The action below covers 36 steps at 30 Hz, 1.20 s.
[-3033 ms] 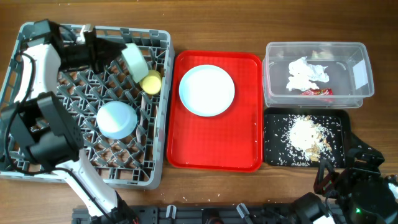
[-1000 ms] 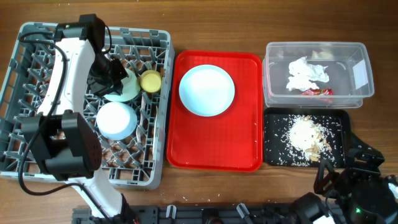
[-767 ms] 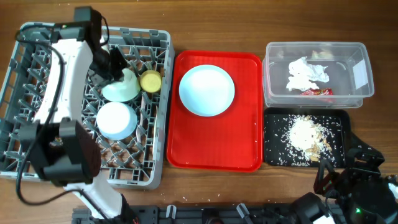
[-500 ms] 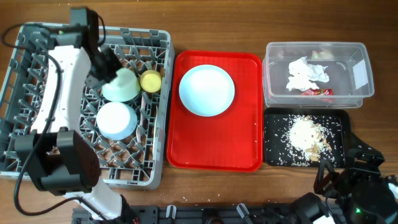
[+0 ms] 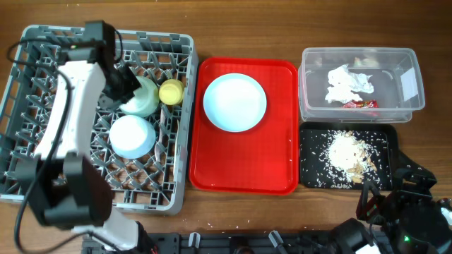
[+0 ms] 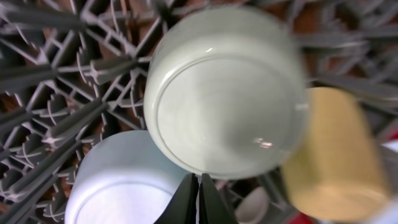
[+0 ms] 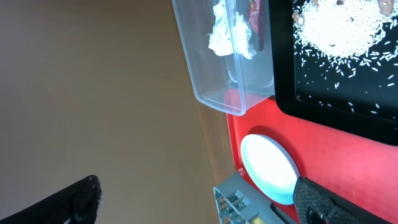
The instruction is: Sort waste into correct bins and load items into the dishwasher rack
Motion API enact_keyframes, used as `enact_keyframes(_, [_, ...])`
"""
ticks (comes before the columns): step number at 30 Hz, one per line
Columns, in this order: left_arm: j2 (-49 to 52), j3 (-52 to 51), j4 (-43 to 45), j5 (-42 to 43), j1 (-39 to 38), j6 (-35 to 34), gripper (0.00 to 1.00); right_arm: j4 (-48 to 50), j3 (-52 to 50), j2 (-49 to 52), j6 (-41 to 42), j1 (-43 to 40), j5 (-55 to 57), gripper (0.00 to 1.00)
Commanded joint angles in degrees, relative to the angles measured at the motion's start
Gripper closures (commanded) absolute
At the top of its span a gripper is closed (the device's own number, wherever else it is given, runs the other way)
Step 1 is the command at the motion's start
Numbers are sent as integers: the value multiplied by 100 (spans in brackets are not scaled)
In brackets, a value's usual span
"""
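Left gripper (image 6: pixel 198 186): my fingers are pressed to a thin slit at the rim of the pale green bowl (image 6: pixel 224 93), which lies upside down in the dishwasher rack (image 5: pixel 180 49) at 9 o'clock. Whether they pinch that rim I cannot tell. Blur smears the yellow cup (image 6: pixel 336 155) at the bowl's 4 o'clock. The small light blue bowl (image 6: pixel 118 180), at its 7 o'clock, is cut off below. On the clear tub (image 5: pixel 305 92) at 2 o'clock, the white label (image 5: pixel 408 83) is too small to read. The left arm (image 5: pixel 70 99) rises from 7 o'clock to the rack's far edge, and its wrist is folded back toward the bowl. Right gripper (image 7: pixel 196 182): fingers spread wide, low at 5 o'clock, mostly inside the overhead frame.
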Motion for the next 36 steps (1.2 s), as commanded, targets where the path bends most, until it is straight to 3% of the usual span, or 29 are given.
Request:
enact_keyframes(1, [-927, 293, -269, 280, -81, -140, 93, -4, -13, -61, 42, -4, 79, 0])
enact_keyframes(7, [-1279, 291, -955, 555, -492, -280, 96, -7, -13, -61, 39, -4, 79, 0])
enact_keyframes(12, [-1257, 286, -76, 597, -1161, -280, 90, -7, -13, -61, 42, -4, 79, 0])
enact_keyframes(15, [-1176, 286, 275, -61, -1434, -369, 90, -7, -13, -61, 39, -4, 79, 0])
enact_keyframes(18, [-1005, 286, 326, 562, -1626, -520, 94, -7, -13, -61, 39, -4, 79, 0])
enact_keyframes(21, [-728, 286, 433, 817, -2162, -520, 77, -4, -13, -61, 42, -4, 79, 0])
enact_keyframes(28, [293, 286, 1386, 605, -3821, -522, 69, -4, -13, -61, 42, -4, 79, 0])
enact_keyframes(36, [1635, 286, 2540, -280, -4839, -520, 63, -7, -13, -61, 39, -4, 79, 0])
